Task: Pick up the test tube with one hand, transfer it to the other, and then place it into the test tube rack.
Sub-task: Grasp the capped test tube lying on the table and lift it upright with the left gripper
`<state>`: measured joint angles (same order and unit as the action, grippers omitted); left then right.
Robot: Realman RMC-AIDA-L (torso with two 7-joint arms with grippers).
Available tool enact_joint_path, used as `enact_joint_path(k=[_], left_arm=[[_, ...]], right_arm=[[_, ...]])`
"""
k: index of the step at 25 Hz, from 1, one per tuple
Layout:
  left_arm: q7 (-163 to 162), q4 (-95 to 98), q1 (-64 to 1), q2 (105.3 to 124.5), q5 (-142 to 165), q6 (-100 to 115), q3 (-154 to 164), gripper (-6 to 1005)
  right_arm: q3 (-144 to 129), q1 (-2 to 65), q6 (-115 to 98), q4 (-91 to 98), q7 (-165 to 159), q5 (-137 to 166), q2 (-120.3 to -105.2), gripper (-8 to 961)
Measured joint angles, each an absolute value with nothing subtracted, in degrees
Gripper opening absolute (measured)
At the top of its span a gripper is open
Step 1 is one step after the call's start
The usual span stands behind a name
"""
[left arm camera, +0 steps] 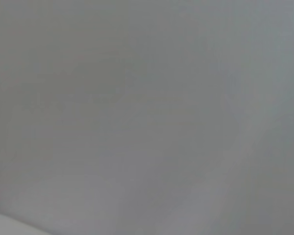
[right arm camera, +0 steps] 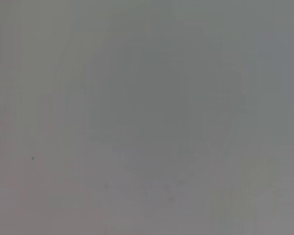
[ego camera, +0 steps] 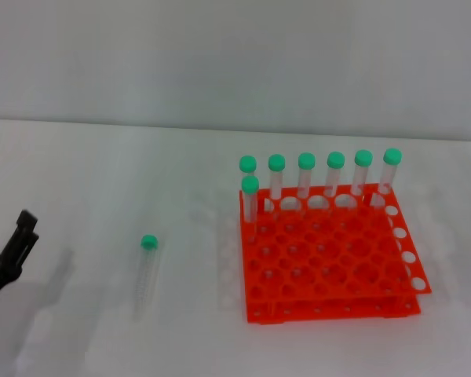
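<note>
- Left pincer at the table's near left edge, apart from the test tube; released.
- Lying flat left of the test tube rack.
- Pickup not yet begun; next, probably reaching right, descending over the tube.

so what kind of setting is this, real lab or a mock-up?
Probably a staged lab-style test bench, not a working lab: a bare white table against a plain wall, one orange-red test tube rack with seven green-capped tubes, and a loose test tube lying flat. The left gripper is moving at the table's edge.
</note>
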<state>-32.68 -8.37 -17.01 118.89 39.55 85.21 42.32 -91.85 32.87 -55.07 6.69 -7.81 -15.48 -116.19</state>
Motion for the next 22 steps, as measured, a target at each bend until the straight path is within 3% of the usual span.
enact_joint_path(k=[5, 13, 22], left_arm=[[-52.01, 5.51, -15.12, 117.97, 45.62, 79.74, 48.49, 874], [-90.11, 20.34, -16.64, 111.44, 65.11, 73.09, 51.59, 874], [-128.36, 39.78, -20.42, 106.53, 95.63, 73.61, 51.61, 873]], right_arm=[[-91.97, 32.82, -55.02, 6.79, -7.82, -15.47, -116.19, 796], [-91.89, 32.77, -55.06, 6.59, -8.59, -15.47, -116.19, 795], [-91.87, 32.83, -55.24, 6.78, -8.62, -15.47, -116.19, 795]])
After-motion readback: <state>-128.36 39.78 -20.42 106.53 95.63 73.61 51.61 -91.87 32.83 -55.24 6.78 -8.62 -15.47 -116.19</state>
